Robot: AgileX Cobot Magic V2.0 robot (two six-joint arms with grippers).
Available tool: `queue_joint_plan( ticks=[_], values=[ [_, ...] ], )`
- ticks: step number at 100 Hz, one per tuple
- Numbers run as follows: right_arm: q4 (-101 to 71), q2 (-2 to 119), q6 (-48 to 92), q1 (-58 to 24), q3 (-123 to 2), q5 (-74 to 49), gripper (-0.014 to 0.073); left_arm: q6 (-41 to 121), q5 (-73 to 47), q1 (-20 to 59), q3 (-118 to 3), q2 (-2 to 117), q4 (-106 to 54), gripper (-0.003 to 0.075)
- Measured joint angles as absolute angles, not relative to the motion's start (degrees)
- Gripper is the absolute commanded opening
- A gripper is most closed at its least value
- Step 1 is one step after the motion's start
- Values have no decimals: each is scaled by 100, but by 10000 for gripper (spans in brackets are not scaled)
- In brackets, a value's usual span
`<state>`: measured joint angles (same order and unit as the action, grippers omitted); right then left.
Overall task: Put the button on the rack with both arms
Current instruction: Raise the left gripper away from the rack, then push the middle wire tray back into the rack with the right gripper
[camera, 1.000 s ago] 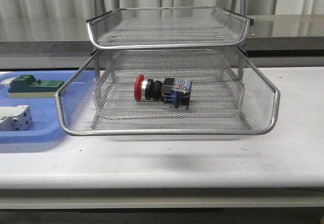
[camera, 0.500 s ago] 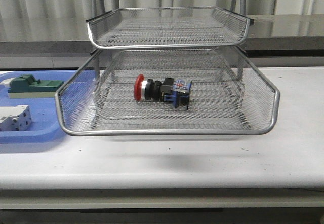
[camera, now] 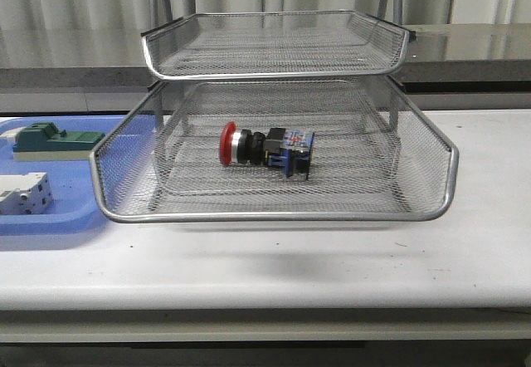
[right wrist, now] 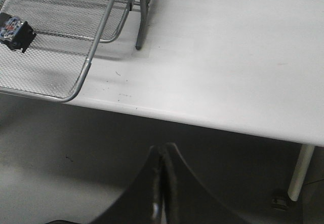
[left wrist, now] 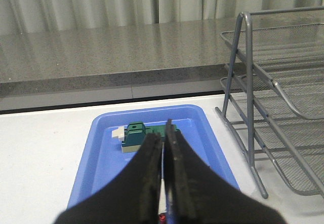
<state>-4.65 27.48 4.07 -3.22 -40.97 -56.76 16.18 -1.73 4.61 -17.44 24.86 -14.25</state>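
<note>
The button (camera: 265, 150) lies on its side on the mesh floor of the pulled-out tier of the rack (camera: 274, 215), near the middle of that tier. Its red cap points toward 9 o'clock in the front view and its black-and-blue body toward 3 o'clock. A higher tier of the rack sits above and behind it, at 12 o'clock from the button, and holds nothing that can be seen. Whether a third tier lies underneath is hard to tell from the front, as the mesh layers overlap.

The rack stands on the white counter (camera: 332, 267). At 9 o'clock from the rack a blue tray (camera: 58, 222) rests on the counter, partly tucked under the tier's corner. In it are a green block (camera: 54, 141) toward the back and a white-grey block (camera: 23, 193) nearer the front edge.

Neither arm shows in the front view. In the left wrist view, the left gripper (left wrist: 163, 138) has its fingers pressed together with nothing between them, held out in front of the blue tray, well apart from the rack. In the right wrist view, the right gripper (right wrist: 162, 155) is also pressed together and empty, out past the counter's front edge, with the corner of the rack and the blue end of the button at about 10 o'clock.
</note>
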Motion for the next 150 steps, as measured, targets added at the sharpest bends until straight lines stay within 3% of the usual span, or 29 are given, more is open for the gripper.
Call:
queue_joint_plan(
  ticks=[65,84,108,129,150],
  values=[
    [-723,2844,568,-322,-4106,-5264,-71,1618,-173,461,-1744,2486,-1425,-20],
    [-1526,3601,1742,-322,-4106,-4982,-71,1618,-173,461,-1744,2486,-1425,-20],
    [-3187,5063,4176,-487,-4106,-4764,-71,1618,-173,461,-1744,2486,-1425,-20],
    [-3782,6190,5955,-1355,-4106,-4638,-71,1618,-173,461,-1744,2486,-1425,-20],
    [-3794,7041,6394,-2323,-4106,-4261,-69,1618,-173,461,-1744,2486,-1425,-20]
  ],
)
